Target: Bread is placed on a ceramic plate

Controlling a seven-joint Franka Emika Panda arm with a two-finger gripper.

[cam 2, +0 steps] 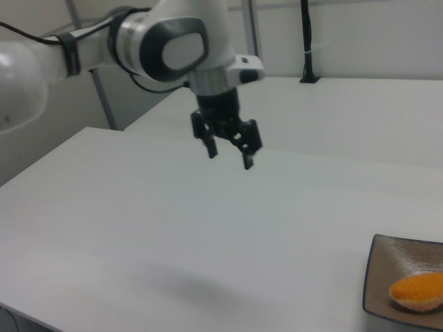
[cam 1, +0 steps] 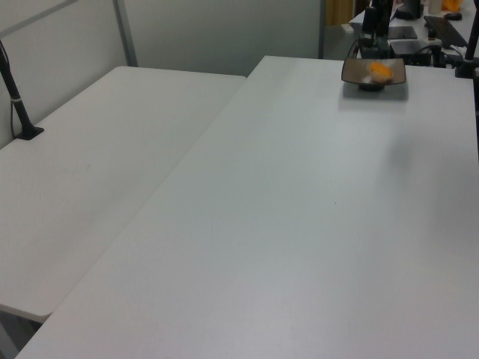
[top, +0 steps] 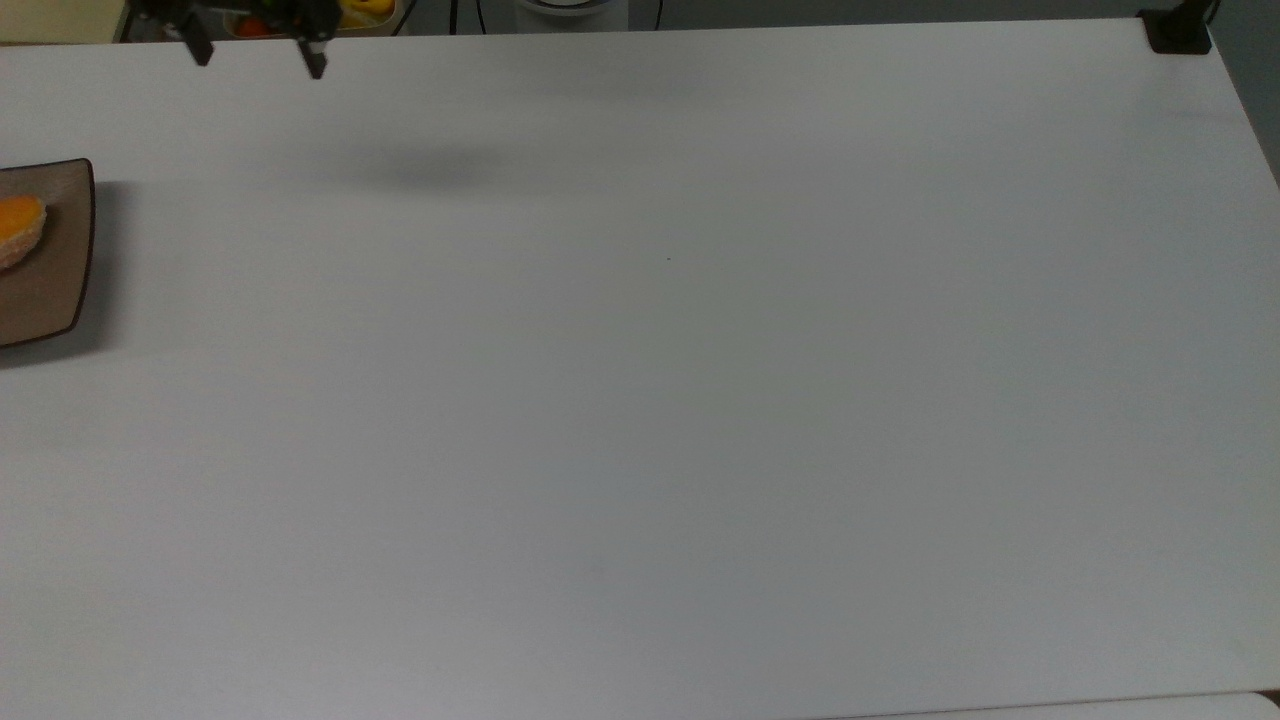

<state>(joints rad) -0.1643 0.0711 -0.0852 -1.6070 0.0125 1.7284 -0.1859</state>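
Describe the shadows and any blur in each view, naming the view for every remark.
Top view: a soft grey shadow lies on the table right of the tool, and the ceramic plate casts a darker one along its right edge. Left view: a faint smear of shadow on the tabletop at the right. Right view: the tool is slightly motion-blurred, with a diffuse shadow below; the bread looks soft.
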